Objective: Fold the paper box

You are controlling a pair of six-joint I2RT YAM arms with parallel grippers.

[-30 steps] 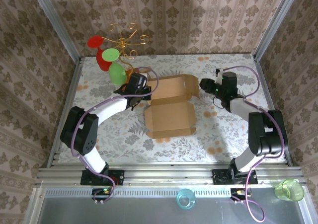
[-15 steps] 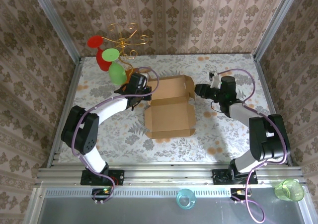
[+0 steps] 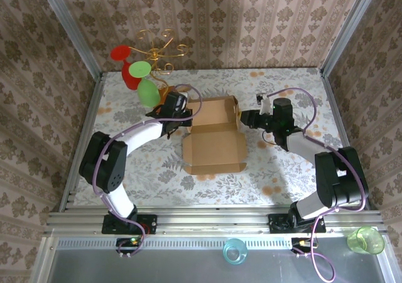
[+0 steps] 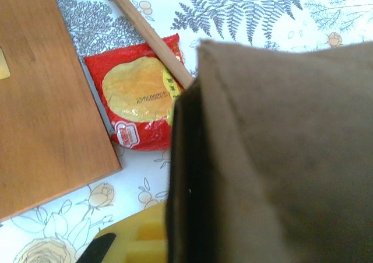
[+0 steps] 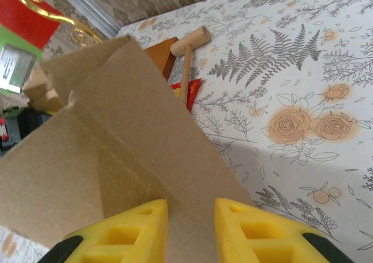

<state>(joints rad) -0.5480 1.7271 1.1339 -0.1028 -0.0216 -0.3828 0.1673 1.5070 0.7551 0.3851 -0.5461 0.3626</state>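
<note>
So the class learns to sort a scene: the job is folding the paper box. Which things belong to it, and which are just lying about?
Belongs: paper box, left gripper, right gripper.
Lying about: red packet, wooden mallet, wooden block, gold wire stand, green cup, blue cup.

**Floral table, and what's sitting on it**

So the table [image 3: 282, 170] has a pale cloth printed with ferns, roses and little orange blossoms, and most of it is bare. Smack in the middle lies the paper box [image 3: 215, 146], plain brown cardboard, with its near panel flat on the cloth and its far part standing up with flaps raised. Off to the far left there's an orange-brown wooden block [image 4: 41, 100], with a gold wire stand [image 3: 160, 48] carrying red and green goblets right by it. Just beside the block lies a red packet [image 4: 139, 100], flat on the cloth. A wooden mallet [image 5: 187, 59] lies there too, its handle running along the packet's edge.
</note>
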